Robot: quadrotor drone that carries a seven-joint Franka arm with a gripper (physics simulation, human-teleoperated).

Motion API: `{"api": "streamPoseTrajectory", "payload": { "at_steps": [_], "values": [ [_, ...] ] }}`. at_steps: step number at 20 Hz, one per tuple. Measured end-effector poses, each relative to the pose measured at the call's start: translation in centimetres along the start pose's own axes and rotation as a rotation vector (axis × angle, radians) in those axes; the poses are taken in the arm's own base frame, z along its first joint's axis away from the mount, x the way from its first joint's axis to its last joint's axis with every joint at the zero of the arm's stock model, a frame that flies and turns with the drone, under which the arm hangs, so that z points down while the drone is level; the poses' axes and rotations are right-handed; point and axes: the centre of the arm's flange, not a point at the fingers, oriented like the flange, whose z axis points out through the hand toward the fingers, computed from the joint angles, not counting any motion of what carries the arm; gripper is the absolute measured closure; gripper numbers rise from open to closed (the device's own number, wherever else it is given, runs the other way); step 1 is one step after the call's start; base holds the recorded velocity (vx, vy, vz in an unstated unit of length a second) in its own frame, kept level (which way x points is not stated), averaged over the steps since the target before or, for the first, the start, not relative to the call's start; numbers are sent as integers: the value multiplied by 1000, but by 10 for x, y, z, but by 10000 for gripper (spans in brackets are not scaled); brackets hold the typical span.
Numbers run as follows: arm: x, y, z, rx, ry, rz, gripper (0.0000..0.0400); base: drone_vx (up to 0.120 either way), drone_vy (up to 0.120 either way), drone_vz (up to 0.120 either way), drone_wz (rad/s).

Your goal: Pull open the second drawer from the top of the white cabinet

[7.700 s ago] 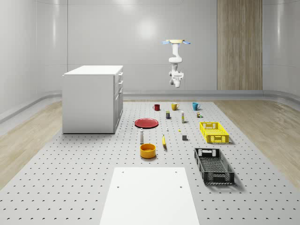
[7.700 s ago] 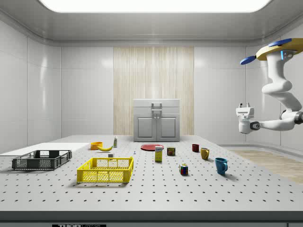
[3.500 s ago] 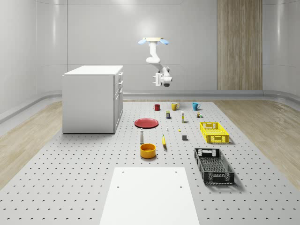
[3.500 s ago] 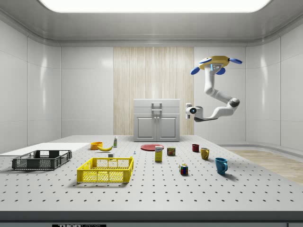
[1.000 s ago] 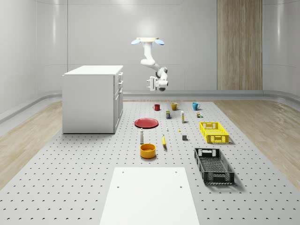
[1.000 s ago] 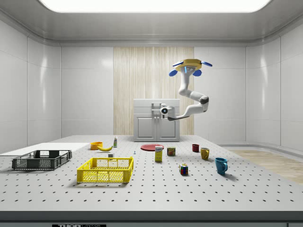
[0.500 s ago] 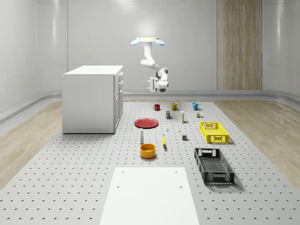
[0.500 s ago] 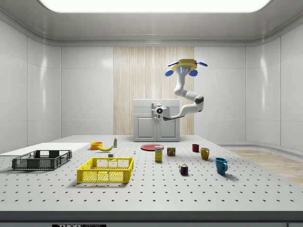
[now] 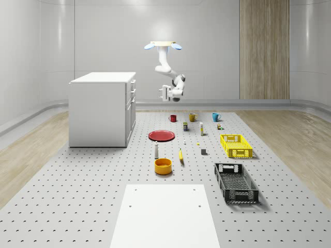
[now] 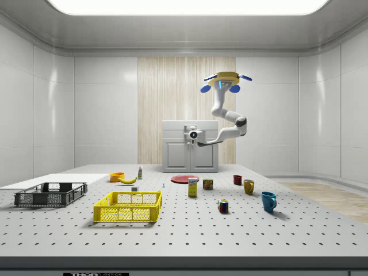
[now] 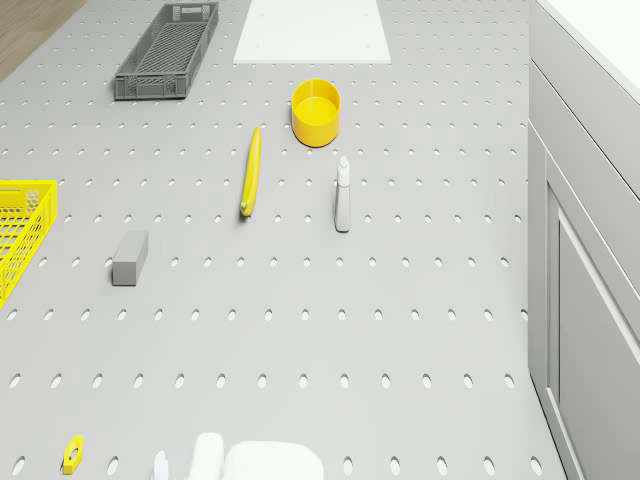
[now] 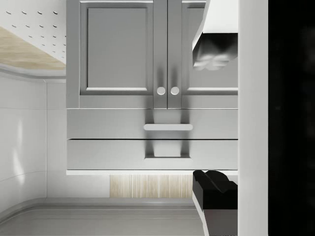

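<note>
Little by little the gap is being closed: the gripper (image 9: 164,93), spread wide and empty, has been carried nearer the cabinet (image 9: 101,111) by the hovering drone (image 9: 163,45). Straight ahead, the second drawer (image 12: 108,124) is seen shut, its handle (image 12: 168,127) not yet reached.

I can read the brand name "THORLABS" on the front of the table, below its edge; the small cans (image 10: 193,187) on the table (image 10: 241,241) carry labels too blurred for me to make out. The white cabinet (image 9: 102,108) before me bears no lettering.
</note>
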Motion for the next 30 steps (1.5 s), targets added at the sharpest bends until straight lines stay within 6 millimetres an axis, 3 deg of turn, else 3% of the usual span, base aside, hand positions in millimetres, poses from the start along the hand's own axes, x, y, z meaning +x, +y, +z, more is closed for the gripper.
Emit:
{"api": "streamPoseTrajectory", "payload": {
  "at_steps": [16,30],
  "values": [
    [0,0,82,0,-1,0,100,0,0,0,0],
    [0,0,126,0,-1,0,100,0,0,0,0]
  ]
}}
